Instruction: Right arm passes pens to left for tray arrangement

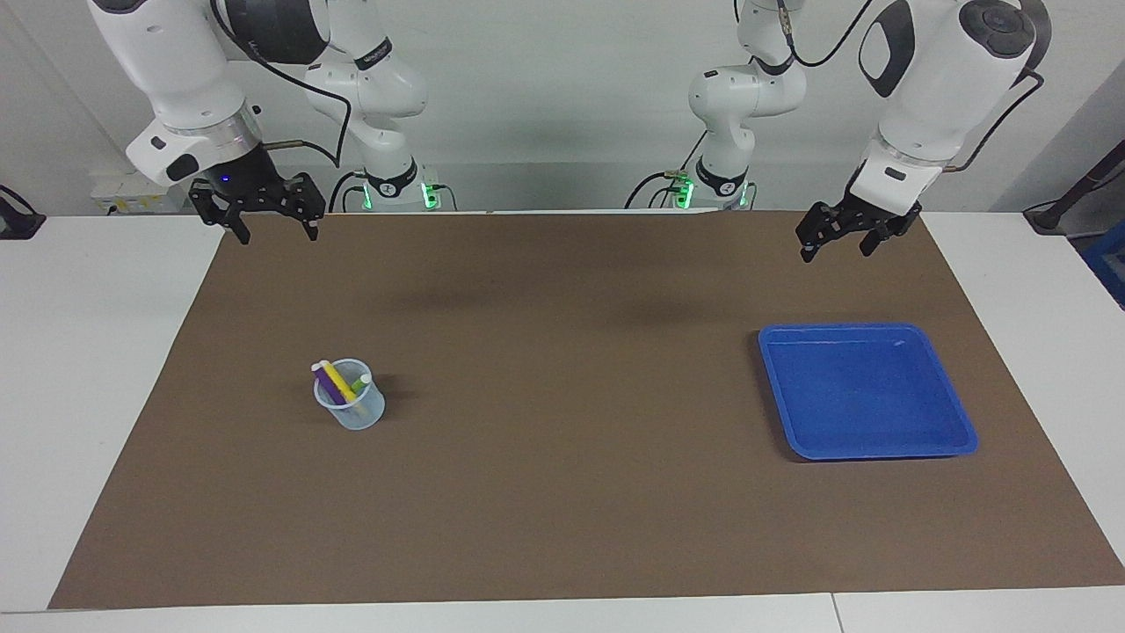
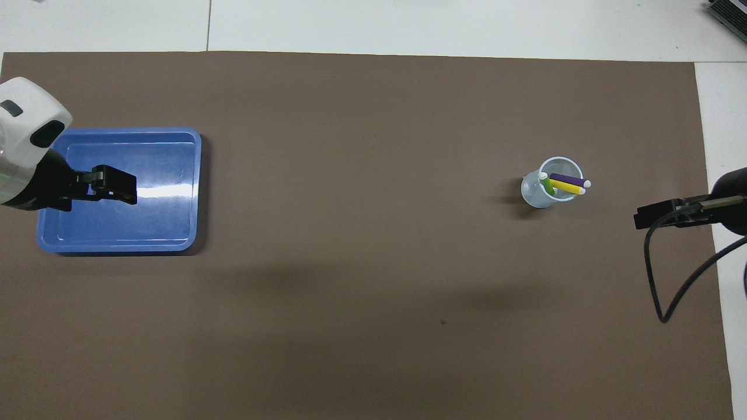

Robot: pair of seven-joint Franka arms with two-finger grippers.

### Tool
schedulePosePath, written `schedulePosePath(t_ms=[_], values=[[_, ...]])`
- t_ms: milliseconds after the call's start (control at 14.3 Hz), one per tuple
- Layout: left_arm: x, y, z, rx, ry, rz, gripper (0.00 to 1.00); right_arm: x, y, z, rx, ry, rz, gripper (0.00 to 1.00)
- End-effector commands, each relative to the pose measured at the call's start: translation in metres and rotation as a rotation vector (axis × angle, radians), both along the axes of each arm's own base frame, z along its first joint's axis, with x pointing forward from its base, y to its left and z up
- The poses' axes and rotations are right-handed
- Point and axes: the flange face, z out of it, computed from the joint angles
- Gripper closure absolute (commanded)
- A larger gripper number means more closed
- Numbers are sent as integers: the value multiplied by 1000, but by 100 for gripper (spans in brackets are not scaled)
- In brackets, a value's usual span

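Three slim marker pens (image 1: pixel 338 381), one purple, one yellow and one green, stand leaning in a small clear plastic cup (image 1: pixel 352 409) at the lower left of the facing view. Upright in the cup, their pale ends stick out above the rim, probably so a claw can pinch one from above.

The right arm's black claw (image 1: pixel 274 227), with its blue light, hangs at the upper left with its fingers spread and nothing between them, up near the edge of the brown mat (image 1: pixel 562 492) that covers the counter (image 1: pixel 97 369).

The shallow bright blue plastic tray (image 1: pixel 958 413) lies at the centre right, with no pen in it. The left arm's narrower black claw (image 1: pixel 839 244) hangs at the upper right, parted and holding nothing, waiting. No pen has been passed yet.
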Motion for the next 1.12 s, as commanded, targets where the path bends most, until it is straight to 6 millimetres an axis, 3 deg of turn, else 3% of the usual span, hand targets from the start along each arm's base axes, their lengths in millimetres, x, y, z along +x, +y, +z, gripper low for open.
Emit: schedulePosePath(t_ms=[0, 1052], values=[[-4, -1, 4, -10, -13, -4, 0, -4, -3, 3, 10, -5, 22, 0], [-3, -11, 5, -11, -33, -16, 0, -5, -3, 3, 10, -2, 21, 0]])
